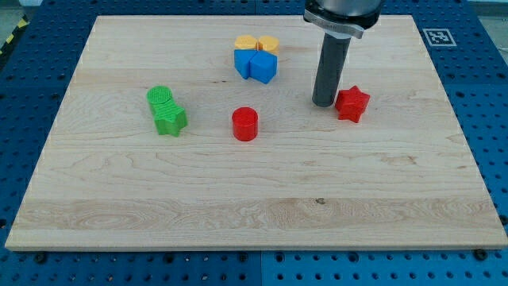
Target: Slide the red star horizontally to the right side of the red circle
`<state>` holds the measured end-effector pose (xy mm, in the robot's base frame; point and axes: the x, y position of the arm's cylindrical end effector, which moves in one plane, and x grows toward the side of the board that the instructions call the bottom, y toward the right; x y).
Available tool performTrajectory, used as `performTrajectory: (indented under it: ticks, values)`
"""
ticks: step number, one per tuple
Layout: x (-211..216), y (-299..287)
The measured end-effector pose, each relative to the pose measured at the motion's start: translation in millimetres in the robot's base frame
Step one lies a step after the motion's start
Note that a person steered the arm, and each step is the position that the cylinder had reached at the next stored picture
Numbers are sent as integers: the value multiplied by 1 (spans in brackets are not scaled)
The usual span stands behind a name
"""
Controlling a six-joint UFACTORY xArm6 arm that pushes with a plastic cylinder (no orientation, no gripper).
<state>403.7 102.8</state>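
You are looking down at a pale wooden board (254,214) lying on a blue pegboard table (32,16). The dark rod ends at my tip (323,104), which rests on the board just left of the red star (352,104), touching it or nearly so. There are no fingers on this arm, only the plain rod, so nothing is gripped.

The red star sits right of centre, already on the view's right of the red circle (245,124) and a little nearer the view's top. The tip stands between the two red blocks, which suits a push toward the view's right.

Near the view's top centre, two blue blocks (255,65) sit with two orange blocks (257,43) behind them. At the left, a green cylinder (160,98) touches a green star (171,120). None of these lies near the star's path.
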Motion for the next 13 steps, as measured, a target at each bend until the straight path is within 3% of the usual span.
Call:
performTrajectory:
  ticks: [4, 7, 9, 10, 13]
  values:
    - [2, 82]
    - [2, 105]
    - [8, 103]
    - [13, 68]
    - [30, 83]
